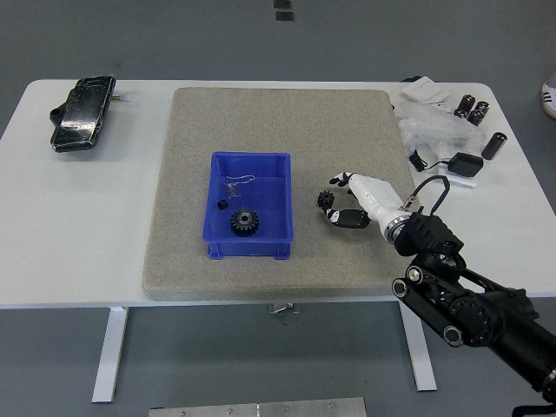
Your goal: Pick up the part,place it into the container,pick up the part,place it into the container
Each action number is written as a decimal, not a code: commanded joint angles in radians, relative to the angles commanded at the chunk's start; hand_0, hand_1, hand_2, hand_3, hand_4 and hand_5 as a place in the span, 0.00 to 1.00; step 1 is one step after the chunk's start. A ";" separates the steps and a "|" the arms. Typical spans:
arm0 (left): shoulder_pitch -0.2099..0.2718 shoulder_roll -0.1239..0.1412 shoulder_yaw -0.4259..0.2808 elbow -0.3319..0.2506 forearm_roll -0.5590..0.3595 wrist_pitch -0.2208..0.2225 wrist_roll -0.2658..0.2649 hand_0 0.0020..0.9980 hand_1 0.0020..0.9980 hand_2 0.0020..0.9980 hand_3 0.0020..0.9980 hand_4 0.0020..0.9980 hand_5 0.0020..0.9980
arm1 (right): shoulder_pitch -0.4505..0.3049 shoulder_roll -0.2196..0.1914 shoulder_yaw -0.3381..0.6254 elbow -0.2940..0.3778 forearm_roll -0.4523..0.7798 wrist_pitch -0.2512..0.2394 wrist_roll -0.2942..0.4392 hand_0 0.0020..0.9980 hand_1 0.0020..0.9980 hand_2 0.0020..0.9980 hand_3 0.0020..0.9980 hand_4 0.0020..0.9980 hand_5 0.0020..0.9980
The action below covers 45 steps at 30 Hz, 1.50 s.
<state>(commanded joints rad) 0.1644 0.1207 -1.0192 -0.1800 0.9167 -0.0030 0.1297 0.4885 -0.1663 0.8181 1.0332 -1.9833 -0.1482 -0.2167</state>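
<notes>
A blue container (282, 200) stands on the grey mat (278, 122) left of centre. In it lie a black gear (244, 222), a tiny black piece (222, 205) and a thin wire spring (236, 183). Right of the container a small black gear part (326, 201) rests on the mat. My right hand (337, 201), white with black fingertips, is low over the mat, with its fingers and thumb open at that part. Part of the gear is hidden by the fingers. My left hand does not show.
A black wrapped device (82, 113) lies at the table's far left. At the far right are clear plastic bags (430, 126), several black cylinders (476, 109), a black adapter with a cable (460, 163) and white paper (423, 89).
</notes>
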 joint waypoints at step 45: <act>-0.003 -0.003 0.004 0.000 0.002 0.004 -0.001 0.67 0.58 0.57 0.62 0.70 0.19 | 0.046 0.015 -0.050 -0.068 0.019 -0.147 0.085 0.70 0.62 0.65 0.67 0.24 0.07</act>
<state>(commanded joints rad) 0.1618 0.1175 -1.0152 -0.1800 0.9188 0.0014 0.1288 0.5340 -0.1511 0.7680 0.9656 -1.9647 -0.2957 -0.1313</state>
